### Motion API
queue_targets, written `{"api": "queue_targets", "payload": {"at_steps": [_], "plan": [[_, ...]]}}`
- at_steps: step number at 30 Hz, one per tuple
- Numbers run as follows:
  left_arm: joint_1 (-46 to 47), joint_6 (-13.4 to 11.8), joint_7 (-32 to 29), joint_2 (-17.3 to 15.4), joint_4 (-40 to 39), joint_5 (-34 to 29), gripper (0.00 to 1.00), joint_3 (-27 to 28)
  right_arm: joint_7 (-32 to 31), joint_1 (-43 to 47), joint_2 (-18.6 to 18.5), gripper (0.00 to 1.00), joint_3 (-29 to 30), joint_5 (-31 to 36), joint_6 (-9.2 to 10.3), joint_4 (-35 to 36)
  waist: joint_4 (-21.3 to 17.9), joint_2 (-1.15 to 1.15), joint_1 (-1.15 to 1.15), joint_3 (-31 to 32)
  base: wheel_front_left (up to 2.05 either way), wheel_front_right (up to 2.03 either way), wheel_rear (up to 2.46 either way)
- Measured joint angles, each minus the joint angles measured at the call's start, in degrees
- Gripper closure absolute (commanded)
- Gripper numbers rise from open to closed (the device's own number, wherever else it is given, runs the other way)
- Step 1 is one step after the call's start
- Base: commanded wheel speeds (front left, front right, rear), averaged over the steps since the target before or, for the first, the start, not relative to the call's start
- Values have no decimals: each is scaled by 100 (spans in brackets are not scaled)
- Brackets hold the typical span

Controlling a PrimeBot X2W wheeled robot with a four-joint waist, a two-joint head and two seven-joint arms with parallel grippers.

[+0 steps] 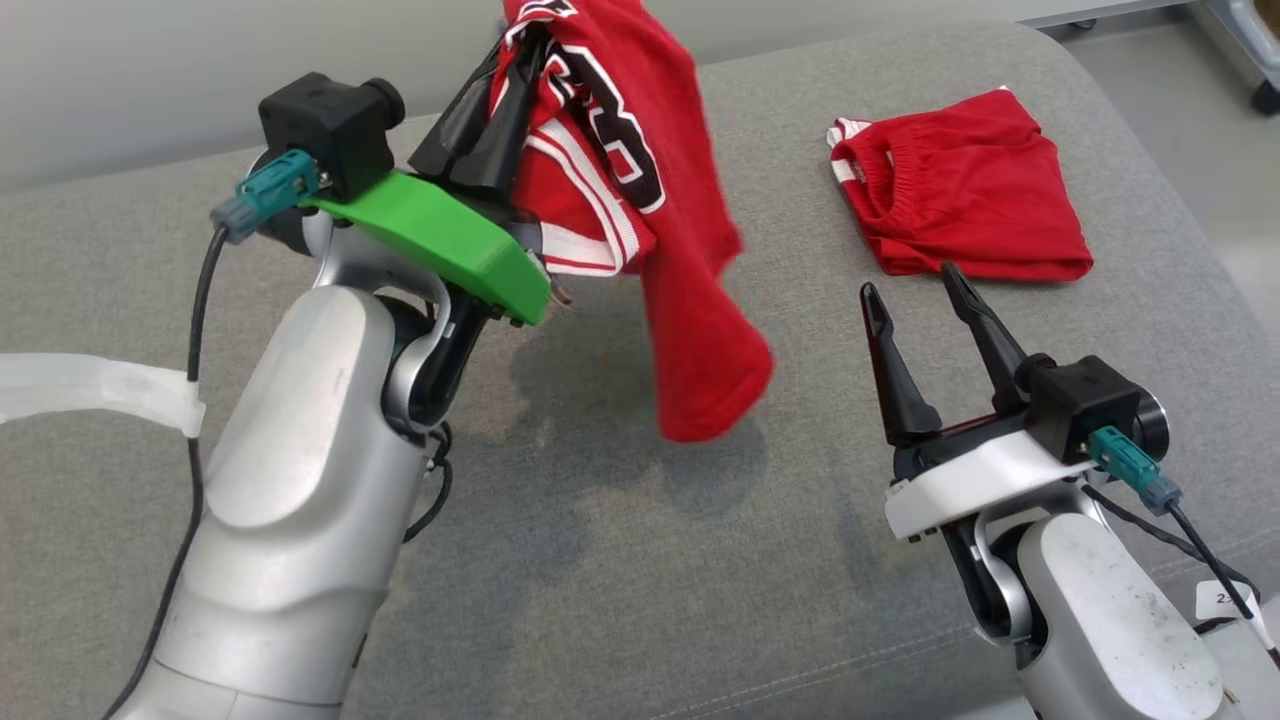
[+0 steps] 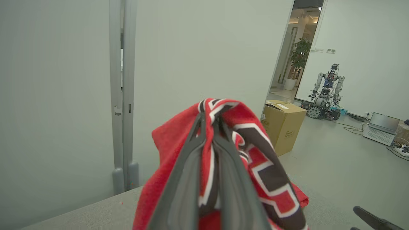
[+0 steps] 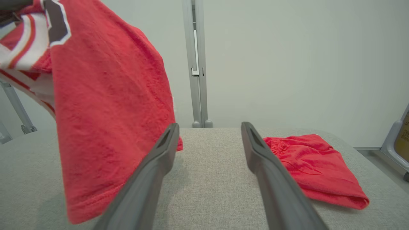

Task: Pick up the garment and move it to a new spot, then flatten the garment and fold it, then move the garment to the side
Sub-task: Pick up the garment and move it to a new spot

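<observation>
A red garment [image 1: 680, 260] with white and dark lettering hangs in the air above the grey cushioned surface [image 1: 640, 580]. My left gripper [image 1: 525, 45] is shut on its upper bunched part, raised at the upper middle of the head view. The left wrist view has the cloth [image 2: 255, 159] pinched between the dark fingers [image 2: 188, 179]. The garment's lower end dangles just over the surface, seen as a red drape [image 3: 105, 121] in the right wrist view. My right gripper [image 1: 910, 278] stands open at the lower right, empty, to the right of the hanging cloth.
A second red garment [image 1: 965, 190], folded, lies on the surface at the far right, just beyond my right fingertips, and appears again [image 3: 316, 166] in the right wrist view. A pale wall with a grey post [image 3: 196, 64] backs the surface. A cardboard box [image 2: 282, 124] and another robot [image 2: 324, 92] stand on the floor beyond.
</observation>
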State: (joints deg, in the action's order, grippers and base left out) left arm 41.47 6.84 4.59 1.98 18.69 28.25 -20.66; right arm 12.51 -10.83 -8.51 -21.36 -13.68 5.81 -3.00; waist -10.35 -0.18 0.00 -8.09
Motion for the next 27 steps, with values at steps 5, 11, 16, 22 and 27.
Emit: {"api": "queue_targets", "payload": {"at_steps": [5,11,16,22,27], "plan": [[-7,-51,205,-320,-94,-141,100,-26,7,-4,122,0,-40,-2,-22,4,-178,0,0,-59,0,0,0],[30,-183,403,-481,63,-1032,100,-416,52,-4,93,0,86,-35,-16,3,-299,0,0,-286,0,0,0],[-489,-289,404,-905,627,-1300,100,-512,58,-5,93,0,118,-43,-16,-18,-319,0,0,-447,0,0,0],[-1341,-405,608,-1062,1183,-1269,100,-457,66,-9,74,0,154,-43,-16,-127,-195,0,0,-553,0,0,0],[-1368,-421,721,-1217,1287,-1308,100,-410,108,-12,36,0,156,-42,-18,-216,-16,0,0,-538,0,0,0]]}}
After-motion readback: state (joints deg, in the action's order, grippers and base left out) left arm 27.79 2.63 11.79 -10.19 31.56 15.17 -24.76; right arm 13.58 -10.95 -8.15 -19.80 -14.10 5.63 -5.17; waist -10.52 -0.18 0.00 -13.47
